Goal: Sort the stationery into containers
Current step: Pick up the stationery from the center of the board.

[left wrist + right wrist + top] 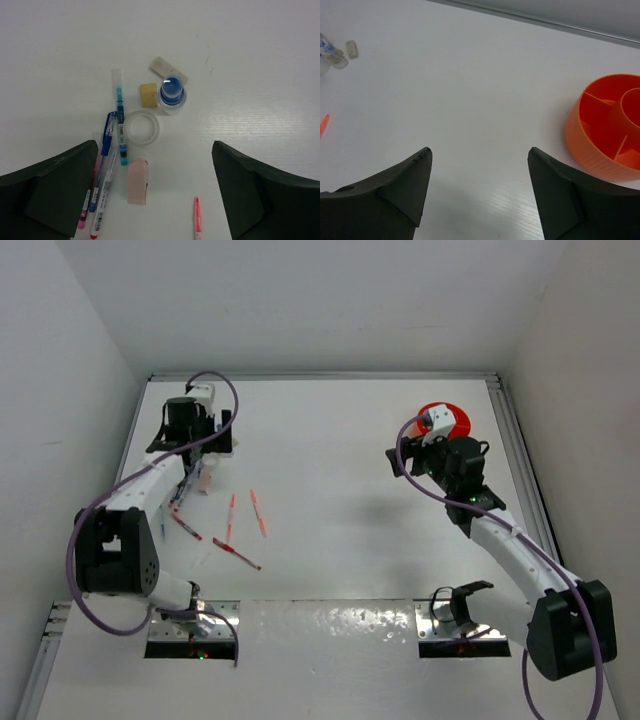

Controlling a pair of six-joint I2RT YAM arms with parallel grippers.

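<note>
The stationery lies in a cluster under my left gripper [154, 146], which hangs open above it with nothing between its fingers. There I see a blue-capped white bottle [172, 95], a beige block [148, 94], blue-and-white pens [120, 117], and a thin red pen [197, 220]. In the top view, more red pens [258, 512] lie scattered right of the left gripper [205, 445]. The orange tub [607, 127] with inner dividers stands to the right of my open, empty right gripper [480, 150]. From above, the tub [455, 418] is partly hidden behind the right gripper [405, 445].
A clear tape ring [142, 128], a pink rounded block [137, 182] and a flat grey piece [169, 70] lie among the stationery. White walls close the table on three sides, with a metal rail [515, 440] along the right edge.
</note>
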